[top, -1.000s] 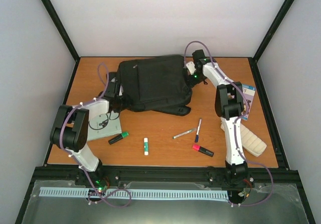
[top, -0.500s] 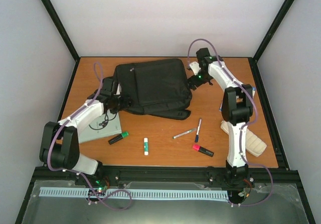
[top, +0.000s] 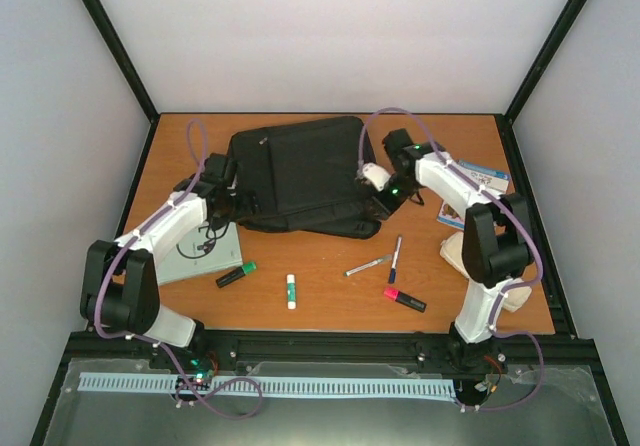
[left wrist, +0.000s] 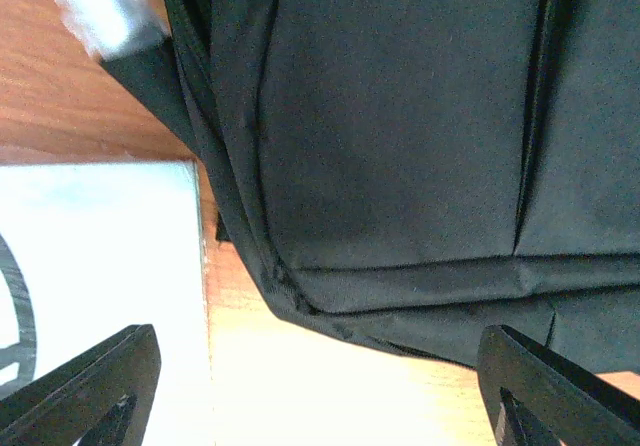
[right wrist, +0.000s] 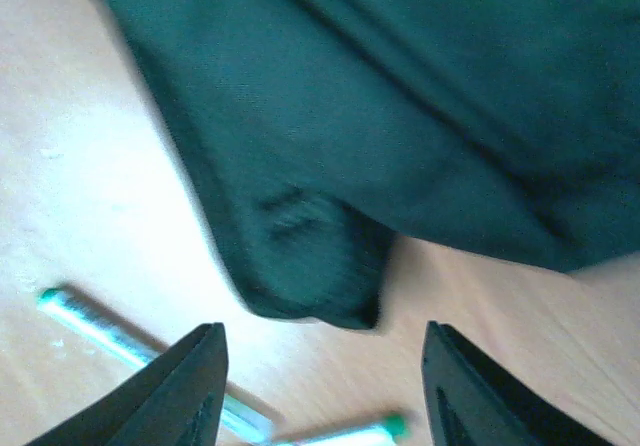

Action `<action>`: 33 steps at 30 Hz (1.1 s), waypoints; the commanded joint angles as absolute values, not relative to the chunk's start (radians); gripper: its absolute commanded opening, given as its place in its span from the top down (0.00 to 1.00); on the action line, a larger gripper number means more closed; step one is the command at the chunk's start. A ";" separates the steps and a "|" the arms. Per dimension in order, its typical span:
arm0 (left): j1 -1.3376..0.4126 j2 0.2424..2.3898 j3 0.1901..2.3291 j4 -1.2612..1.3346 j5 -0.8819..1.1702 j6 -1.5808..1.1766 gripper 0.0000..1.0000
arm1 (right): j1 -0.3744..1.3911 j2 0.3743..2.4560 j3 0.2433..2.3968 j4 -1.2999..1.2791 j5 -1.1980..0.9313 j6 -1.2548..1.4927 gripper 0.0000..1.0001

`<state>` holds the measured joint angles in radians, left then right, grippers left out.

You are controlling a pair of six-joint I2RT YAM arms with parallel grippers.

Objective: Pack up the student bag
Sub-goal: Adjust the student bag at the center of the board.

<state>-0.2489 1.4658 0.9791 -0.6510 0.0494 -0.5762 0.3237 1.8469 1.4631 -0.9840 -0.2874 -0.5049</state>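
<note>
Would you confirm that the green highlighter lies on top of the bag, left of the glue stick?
Not quite: the green highlighter lies on the table, clear of the bag, left of the glue stick; the top view shows it.

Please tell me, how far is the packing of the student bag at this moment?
Done: nothing looks packed yet. The green highlighter, glue stick, silver pen, dark pen and pink highlighter lie loose on the table.
In hand: the left gripper and right gripper, both open, sit at opposite edges of the student bag, holding nothing.
Left: opening the bag and putting everything in.
</note>
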 commanded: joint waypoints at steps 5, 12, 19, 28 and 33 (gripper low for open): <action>-0.232 1.658 1.295 -0.735 0.055 -0.491 0.14 | 0.481 1.892 1.412 -0.948 -0.482 -0.525 0.55; -0.171 1.829 1.455 -0.750 0.008 -0.499 0.11 | 0.481 1.963 1.402 -0.884 -0.367 -0.480 0.60; -0.163 1.980 1.505 -0.719 0.036 -0.496 0.14 | 0.445 2.010 1.411 -0.865 -0.354 -0.488 0.62; -0.301 1.947 1.398 -0.656 0.091 -0.512 0.16 | 0.325 2.170 1.617 -0.888 -0.261 -0.510 0.63; -0.366 1.914 1.343 -0.625 0.209 -0.514 0.17 | 0.265 2.249 1.744 -0.891 -0.196 -0.467 0.58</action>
